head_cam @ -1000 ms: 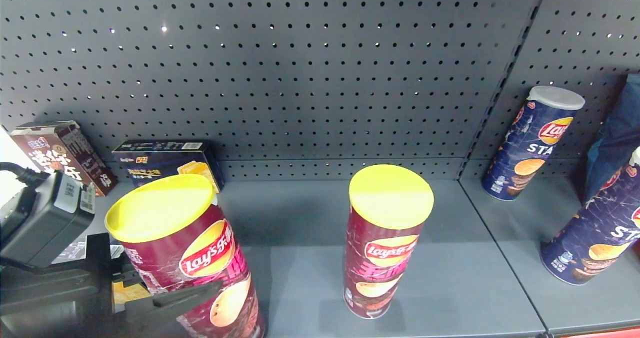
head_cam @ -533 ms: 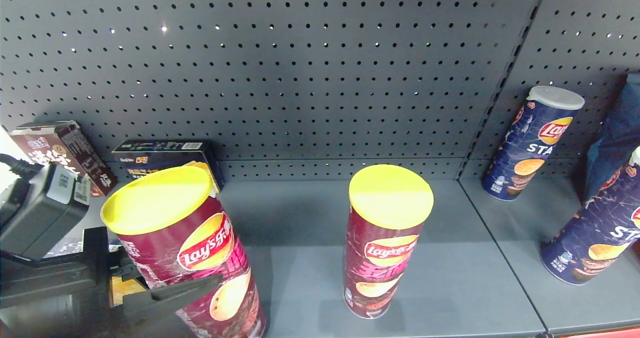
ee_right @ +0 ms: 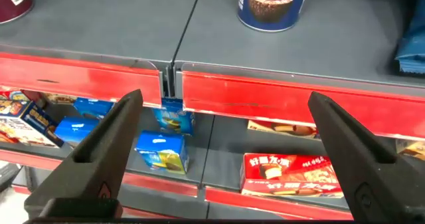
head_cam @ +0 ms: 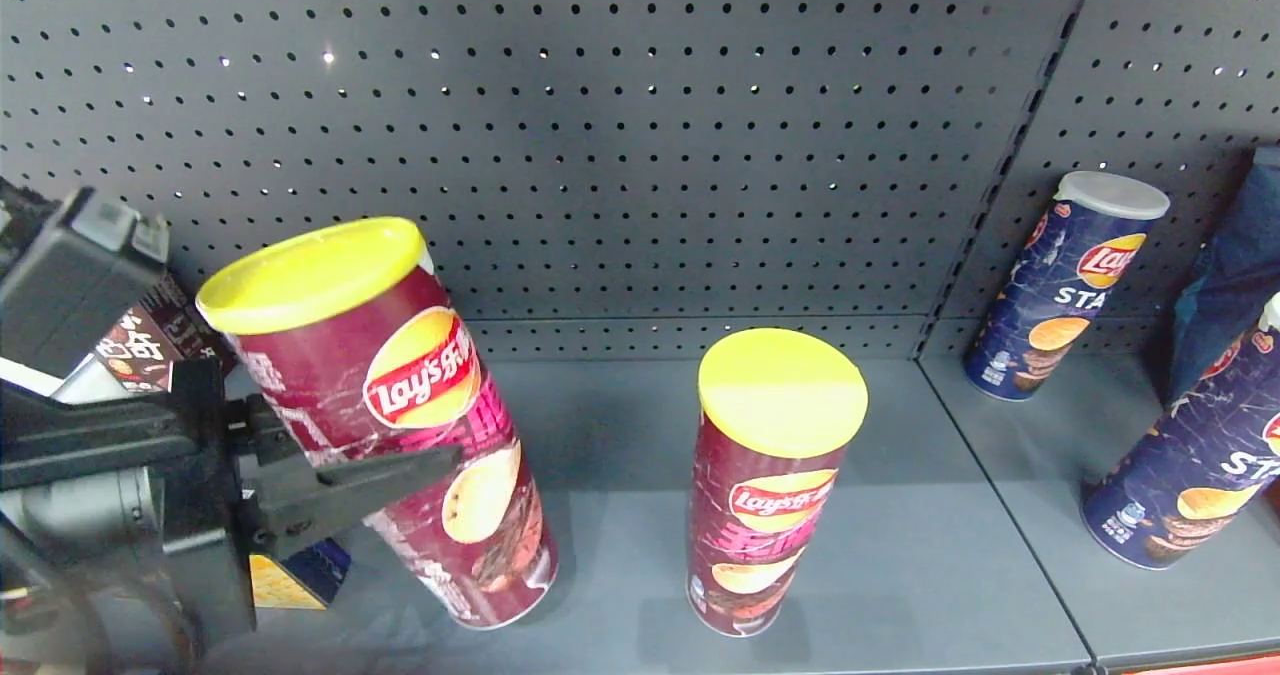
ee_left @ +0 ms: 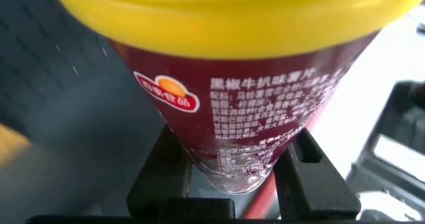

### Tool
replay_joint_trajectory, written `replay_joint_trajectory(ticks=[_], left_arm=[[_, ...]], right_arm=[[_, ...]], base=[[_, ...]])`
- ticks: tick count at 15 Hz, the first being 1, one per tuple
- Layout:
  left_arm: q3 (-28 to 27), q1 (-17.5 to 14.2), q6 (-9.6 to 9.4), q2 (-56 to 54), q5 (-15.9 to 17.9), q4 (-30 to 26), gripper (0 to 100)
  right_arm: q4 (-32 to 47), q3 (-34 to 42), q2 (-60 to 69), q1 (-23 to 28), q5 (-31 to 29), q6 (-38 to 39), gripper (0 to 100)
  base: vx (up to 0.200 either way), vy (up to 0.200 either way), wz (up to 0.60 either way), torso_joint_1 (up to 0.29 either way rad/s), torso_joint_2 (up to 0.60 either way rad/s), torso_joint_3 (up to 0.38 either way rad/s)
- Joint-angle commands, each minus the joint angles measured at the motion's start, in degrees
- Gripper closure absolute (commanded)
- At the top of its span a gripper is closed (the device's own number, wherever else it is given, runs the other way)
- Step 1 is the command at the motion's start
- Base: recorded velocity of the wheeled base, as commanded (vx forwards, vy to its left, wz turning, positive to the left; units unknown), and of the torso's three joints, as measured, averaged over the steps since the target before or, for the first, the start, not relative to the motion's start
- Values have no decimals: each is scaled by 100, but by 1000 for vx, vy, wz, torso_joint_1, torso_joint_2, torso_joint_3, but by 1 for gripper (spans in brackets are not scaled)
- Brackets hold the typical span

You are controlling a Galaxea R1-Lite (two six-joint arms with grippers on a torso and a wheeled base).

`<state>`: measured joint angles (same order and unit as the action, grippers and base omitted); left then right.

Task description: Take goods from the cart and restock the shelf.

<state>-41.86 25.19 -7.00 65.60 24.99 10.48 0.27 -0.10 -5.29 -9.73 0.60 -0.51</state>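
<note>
My left gripper (head_cam: pixel 400 465) is shut on a maroon chip can (head_cam: pixel 400 395) with a yellow lid, holding it tilted over the left part of the grey shelf (head_cam: pixel 900 575). The can's base is low, close to the shelf floor; I cannot tell if it touches. In the left wrist view the fingers (ee_left: pixel 166 167) clamp the can's (ee_left: pixel 252 117) lower body. A second maroon can (head_cam: pixel 765 485) stands upright mid-shelf, apart to the right. My right gripper (ee_right: pixel 226 101) hangs open in front of the shelf's red front edge (ee_right: pixel 265 94), holding nothing.
Two dark blue chip cans (head_cam: pixel 1070 285) (head_cam: pixel 1190 465) and a blue bag (head_cam: pixel 1240 265) stand in the right bay. A brown box (head_cam: pixel 150 340) sits behind my left wrist; a blue-yellow box (head_cam: pixel 290 575) lies below it. Lower shelves hold boxes (ee_right: pixel 292 174). The pegboard wall (head_cam: pixel 640 155) closes the back.
My left gripper has risen and moved forward and right with the maroon can, which now covers the dark blue box at the back. The other cans have not moved.
</note>
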Motion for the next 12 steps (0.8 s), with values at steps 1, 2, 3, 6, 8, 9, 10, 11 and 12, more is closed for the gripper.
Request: replay_joint_trajectory(ticks=[1,2,3,6,8,9,10,11,12], left_arm=[[-437,39,-21,392,-12,33,100],[-613,-5,-65,454,-47,-20,100],[-780,13,-82,559,-65,-20,100],[-1131,-181,-91,867,-38,15,100],[-1527,-31,-337,1342,-21,-46,100],[-1527,48,-337,1350,-21,-64,100],[-1544,241,-364,1430,50,-310,100],[-1544,241,-364,1430,50,-310,100],[-1544,259,-627,1614,375,-310,100]], right_arm=[[0,1,-33,-3,2,-2,0],[0,1,-33,-3,2,-2,0],[0,1,-33,-3,2,-2,0],[0,1,-33,-3,2,-2,0],[0,1,-33,-3,2,-2,0],[0,1,-33,-3,2,-2,0],[0,1,-33,-3,2,-2,0],[0,1,-33,-3,2,-2,0],[0,1,-33,-3,2,-2,0]], base=[[0,0,0,0,0,0],[0,0,0,0,0,0],[0,0,0,0,0,0],[0,0,0,0,0,0],[0,0,0,0,0,0],[0,0,0,0,0,0],[0,0,0,0,0,0],[0,0,0,0,0,0],[0,0,0,0,0,0]])
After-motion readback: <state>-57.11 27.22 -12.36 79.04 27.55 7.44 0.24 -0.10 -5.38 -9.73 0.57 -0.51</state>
